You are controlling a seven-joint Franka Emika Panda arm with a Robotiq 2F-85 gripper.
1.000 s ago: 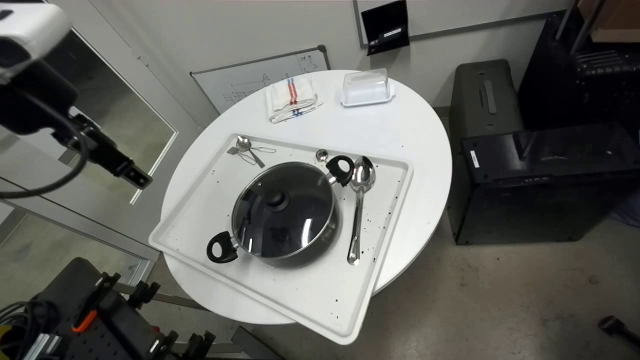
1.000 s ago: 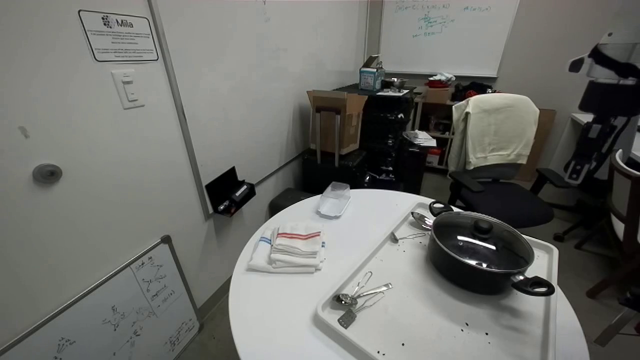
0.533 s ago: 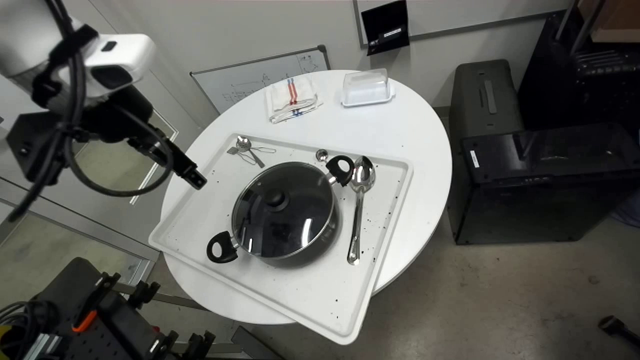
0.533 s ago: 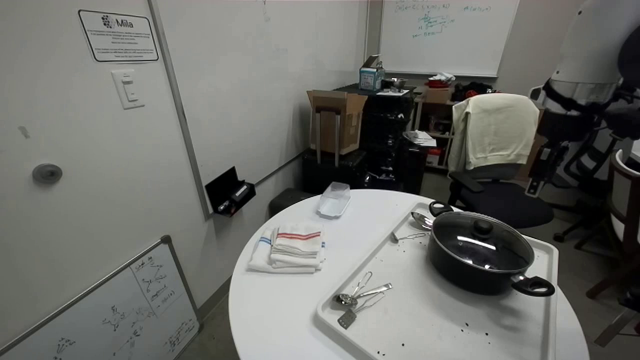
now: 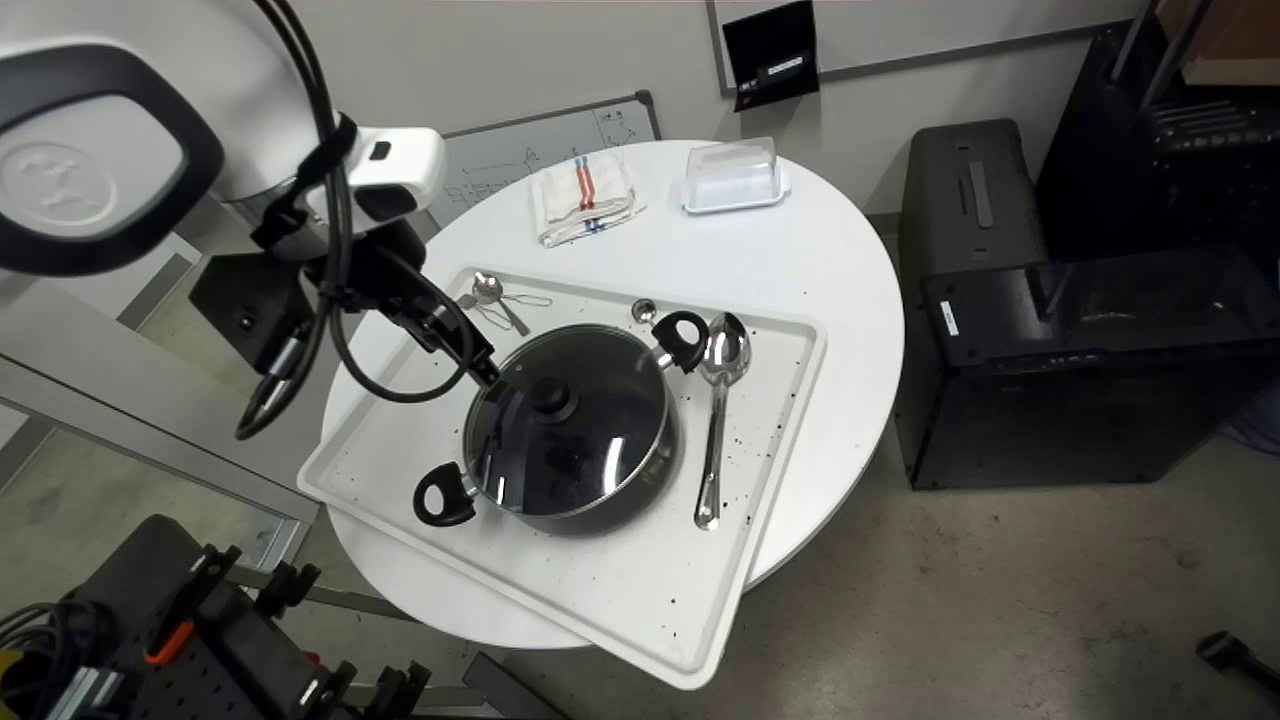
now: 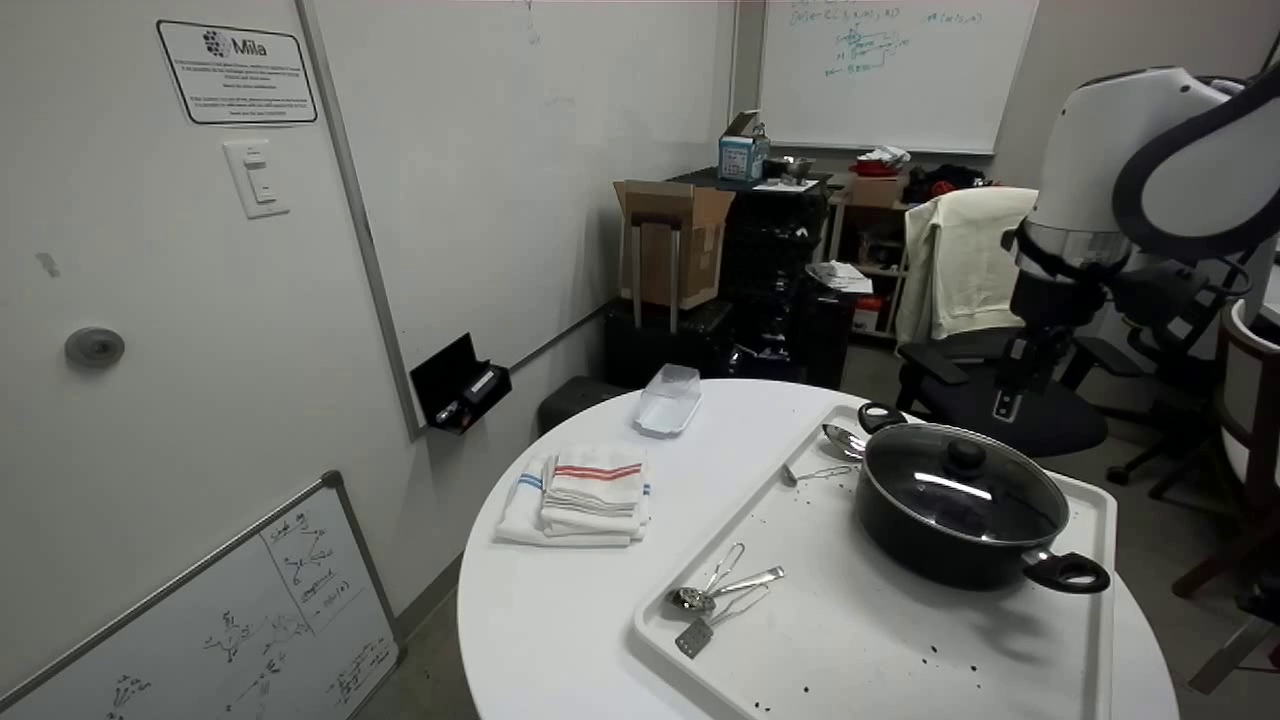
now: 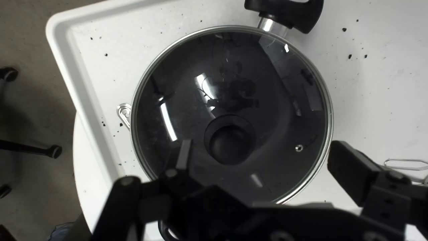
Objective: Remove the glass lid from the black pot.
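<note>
The glass lid (image 5: 590,430) lies on the black pot (image 5: 645,490), its metal rim even with the pot's edge. Its dark round centre knob (image 5: 550,396) points up. In an exterior view the lid (image 6: 975,490) and pot (image 6: 930,555) also show whole. My gripper (image 5: 486,375) hangs above the lid's edge, short of the knob in that view; it also shows behind the pot (image 6: 1007,405). In the wrist view the gripper (image 7: 260,152) is open and empty, fingers wide apart. The knob (image 7: 230,144) lies between them, nearer the left finger. The pot's lower handle is mostly hidden by the gripper.
The pot stands on a white rimmed tray (image 5: 600,590) on a round white table (image 5: 830,300). A large metal spoon (image 5: 714,420) lies beside the pot. Small utensils (image 6: 705,605) lie at a tray corner. Folded towels (image 5: 583,200) and a clear-lidded dish (image 5: 735,180) stand behind.
The arm has moved in from beside the table and lower, bringing the gripper from off the table edge to above the lid's edge. The pot and lid have not moved.
</note>
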